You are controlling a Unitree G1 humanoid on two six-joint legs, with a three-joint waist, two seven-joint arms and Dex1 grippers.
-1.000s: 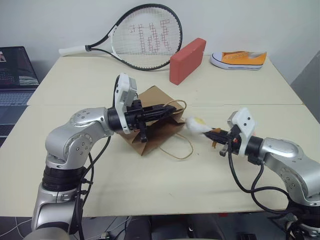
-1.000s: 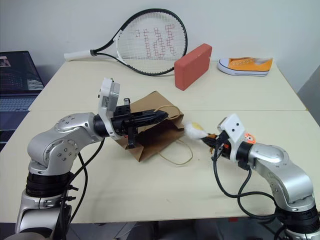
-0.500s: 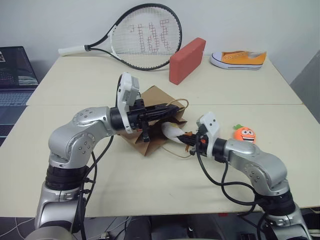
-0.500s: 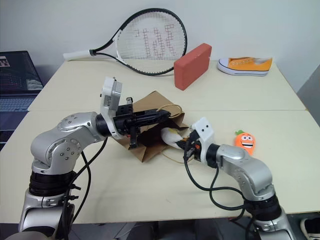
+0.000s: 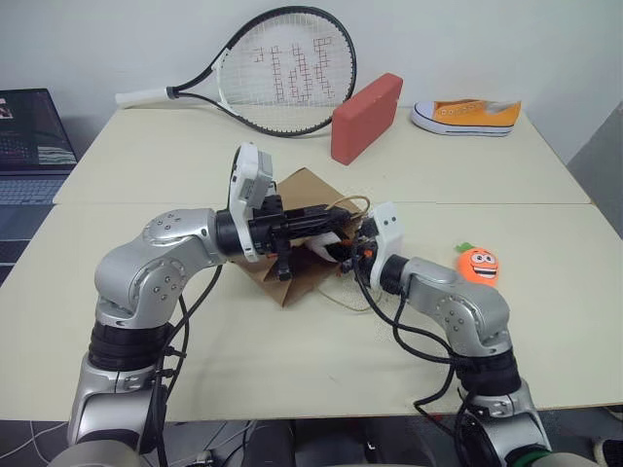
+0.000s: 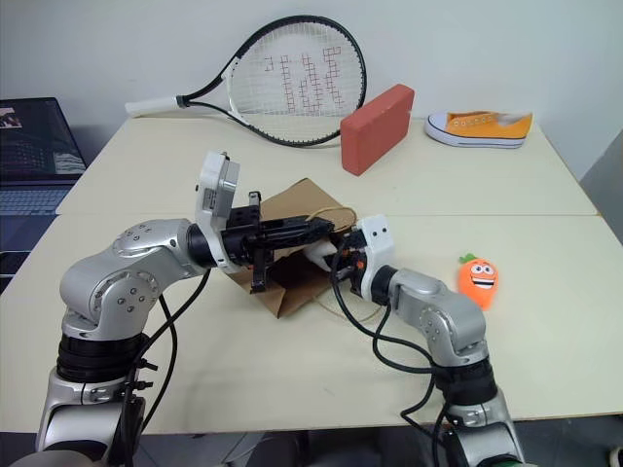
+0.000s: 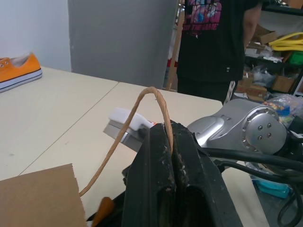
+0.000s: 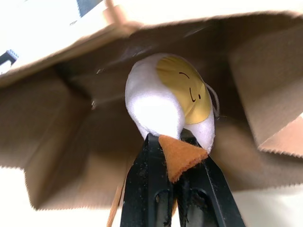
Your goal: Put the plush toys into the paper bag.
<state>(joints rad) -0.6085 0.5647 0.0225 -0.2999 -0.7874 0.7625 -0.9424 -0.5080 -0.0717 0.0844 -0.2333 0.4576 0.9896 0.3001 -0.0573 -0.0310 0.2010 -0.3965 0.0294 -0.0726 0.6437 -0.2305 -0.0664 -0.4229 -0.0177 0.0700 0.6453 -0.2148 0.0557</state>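
We log: left claw (image 7: pixel 173 156) clenched on bag (image 5: pixel 310 187) handle (image 7: pixel 156 101), mouth held up off desk (image 5: pixel 292 341). Right wrist view: right claw (image 8: pixel 177 156) grasping egg (image 8: pixel 168 97) inside bag mouth. Head view: carrot (image 5: pixel 477 263) on desk, apart. Left wrist view: person (image 7: pixel 218 42) behind.
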